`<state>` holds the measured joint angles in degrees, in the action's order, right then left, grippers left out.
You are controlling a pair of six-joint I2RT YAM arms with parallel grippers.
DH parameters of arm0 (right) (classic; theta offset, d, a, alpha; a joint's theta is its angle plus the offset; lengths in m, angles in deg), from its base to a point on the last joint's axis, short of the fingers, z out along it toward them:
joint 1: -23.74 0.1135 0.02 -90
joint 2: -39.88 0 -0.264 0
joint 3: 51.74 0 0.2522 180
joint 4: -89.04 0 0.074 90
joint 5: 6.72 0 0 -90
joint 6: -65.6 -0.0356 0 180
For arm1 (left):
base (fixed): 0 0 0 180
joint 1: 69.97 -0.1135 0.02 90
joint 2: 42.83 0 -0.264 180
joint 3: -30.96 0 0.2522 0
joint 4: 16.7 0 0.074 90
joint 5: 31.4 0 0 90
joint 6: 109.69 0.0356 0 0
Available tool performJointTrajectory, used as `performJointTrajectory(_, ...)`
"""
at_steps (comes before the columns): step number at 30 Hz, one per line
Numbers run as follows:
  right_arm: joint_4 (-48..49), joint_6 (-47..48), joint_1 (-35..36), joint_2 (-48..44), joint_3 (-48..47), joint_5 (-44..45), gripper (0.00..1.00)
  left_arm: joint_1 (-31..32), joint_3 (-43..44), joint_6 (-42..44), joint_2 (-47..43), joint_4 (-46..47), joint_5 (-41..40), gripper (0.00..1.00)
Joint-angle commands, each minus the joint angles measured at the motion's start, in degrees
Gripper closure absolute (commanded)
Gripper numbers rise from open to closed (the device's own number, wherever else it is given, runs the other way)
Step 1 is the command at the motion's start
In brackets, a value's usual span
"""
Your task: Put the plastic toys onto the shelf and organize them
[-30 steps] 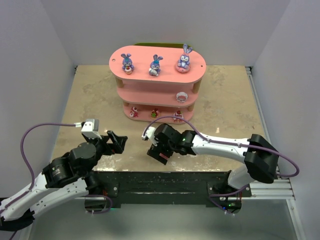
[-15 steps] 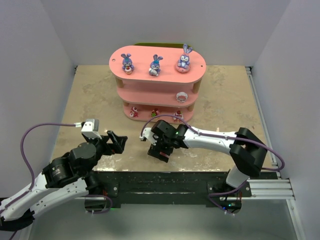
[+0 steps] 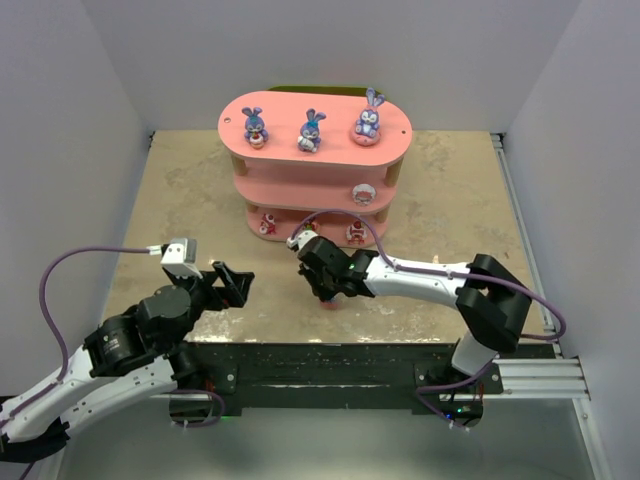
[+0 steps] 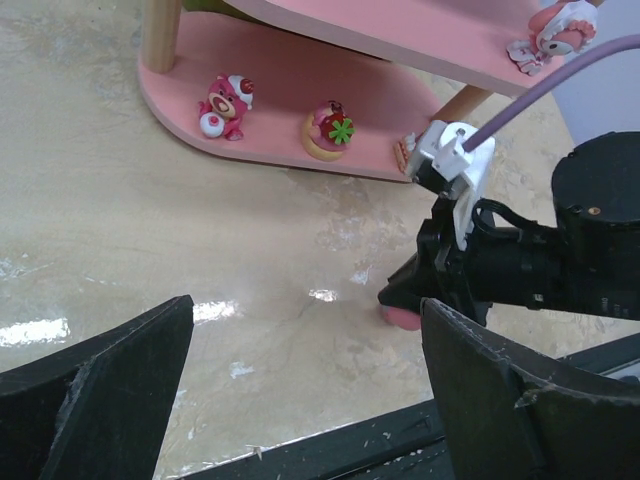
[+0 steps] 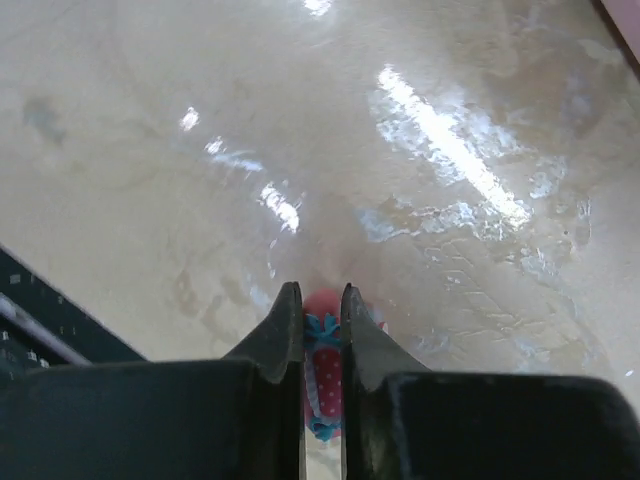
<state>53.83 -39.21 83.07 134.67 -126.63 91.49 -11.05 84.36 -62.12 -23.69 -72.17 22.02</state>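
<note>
The pink three-tier shelf (image 3: 330,110) stands at the back. Three purple-blue bunnies (image 3: 311,131) line its top board. A white and pink figure (image 3: 363,194) sits on the middle board, and a pink bear (image 4: 225,100) and a strawberry piece (image 4: 328,133) on the bottom board. My right gripper (image 5: 322,300) points down at the tabletop in front of the shelf, shut on a small red-pink toy with blue bows (image 5: 322,375); the same toy (image 4: 403,318) shows under the right gripper (image 4: 410,298) in the left wrist view. My left gripper (image 3: 235,285) hovers open to the left, holding nothing.
The table's black front edge (image 4: 330,450) runs just below both grippers. White walls close in the left, right and back. A purple cable (image 3: 340,218) loops from the right wrist toward the shelf's lower boards.
My right gripper has swung in toward the shelf, dropped to the tabletop and shut on the red-pink toy. The left arm has stayed put.
</note>
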Motion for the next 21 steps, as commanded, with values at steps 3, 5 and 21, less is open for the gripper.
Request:
performJointTrajectory(3,-8.34,-32.77,0.08,4.44,-1.72,23.77,1.00,0.15,0.09,0.34,-0.94,0.49,-0.95,0.01)
performJointTrajectory(5,-9.56,-37.98,0.08,4.53,-1.81,26.05,1.00,0.06,0.09,0.34,-1.29,0.49,-0.86,0.00)
performJointTrajectory(21,-4.30,-42.58,0.70,-4.07,4.33,22.99,0.57,0.15,-0.09,0.60,-1.74,1.02,-0.08,0.00)
